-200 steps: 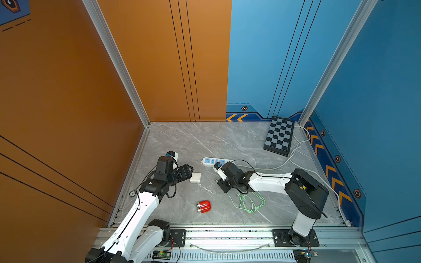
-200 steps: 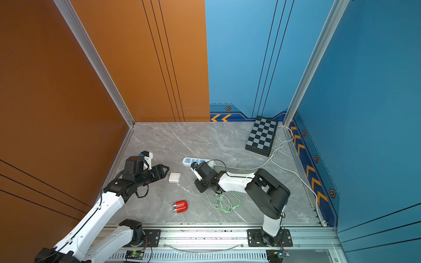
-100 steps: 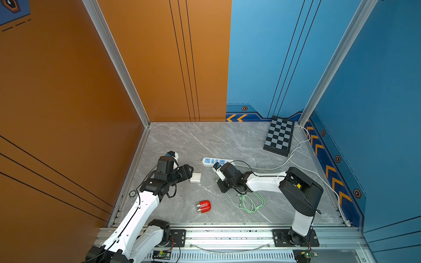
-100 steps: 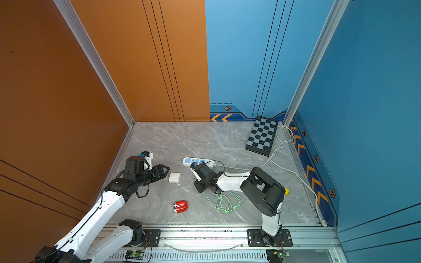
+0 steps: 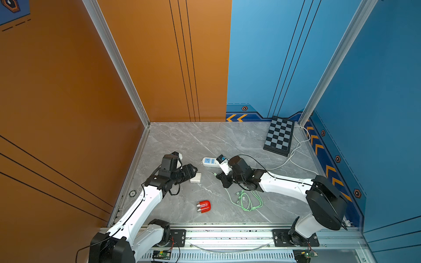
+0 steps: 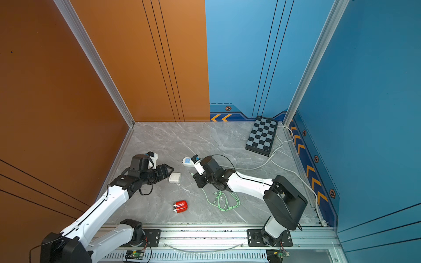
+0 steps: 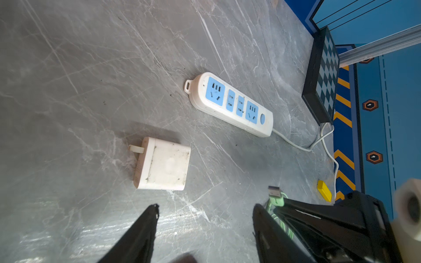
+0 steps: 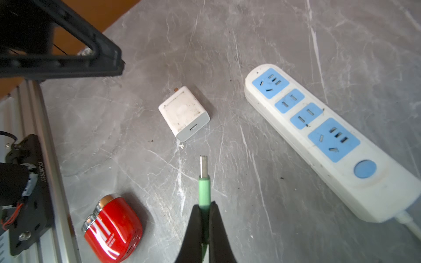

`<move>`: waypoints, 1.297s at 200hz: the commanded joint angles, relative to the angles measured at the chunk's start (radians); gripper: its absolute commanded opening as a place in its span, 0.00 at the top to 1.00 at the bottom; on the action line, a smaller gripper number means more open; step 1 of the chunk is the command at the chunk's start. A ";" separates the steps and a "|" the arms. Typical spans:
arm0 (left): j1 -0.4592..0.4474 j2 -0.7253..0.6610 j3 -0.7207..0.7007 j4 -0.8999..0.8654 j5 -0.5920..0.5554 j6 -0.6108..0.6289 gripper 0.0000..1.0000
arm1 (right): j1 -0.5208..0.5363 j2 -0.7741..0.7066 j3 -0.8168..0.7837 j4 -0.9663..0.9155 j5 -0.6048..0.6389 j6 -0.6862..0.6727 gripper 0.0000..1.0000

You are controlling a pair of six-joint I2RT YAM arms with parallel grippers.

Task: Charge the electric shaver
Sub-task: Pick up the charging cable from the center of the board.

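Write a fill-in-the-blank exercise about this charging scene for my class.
The right gripper is shut on a ____ cable.
The left gripper stands ____, holding nothing.
The electric shaver, lying untouched, is ____.
The charger block has ____ plugged into its port.
Missing words: green, open, red, nothing.

On your right gripper (image 8: pixel 204 205) the jaws have come together from a part-way gap and now pinch the green cable (image 8: pixel 203 189) just behind its USB plug (image 8: pixel 204 166). In both top views your right arm's elbow (image 5: pixel 325 200) now sits farther right and a little lower in the frame than a second ago.
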 commanded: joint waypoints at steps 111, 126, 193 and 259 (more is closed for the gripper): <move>-0.214 0.122 0.047 0.209 -0.011 -0.199 0.34 | 0.008 -0.063 -0.033 0.052 -0.121 -0.004 1.00; -0.228 0.142 0.044 0.234 -0.014 -0.211 0.34 | 0.011 -0.065 -0.034 0.052 -0.117 -0.006 1.00; -0.293 0.195 0.054 0.263 -0.043 -0.251 0.41 | 0.029 -0.057 -0.023 0.088 0.001 -0.007 1.00; -0.295 0.189 0.048 0.258 -0.064 -0.266 0.52 | 0.081 -0.079 -0.022 0.095 0.203 -0.047 1.00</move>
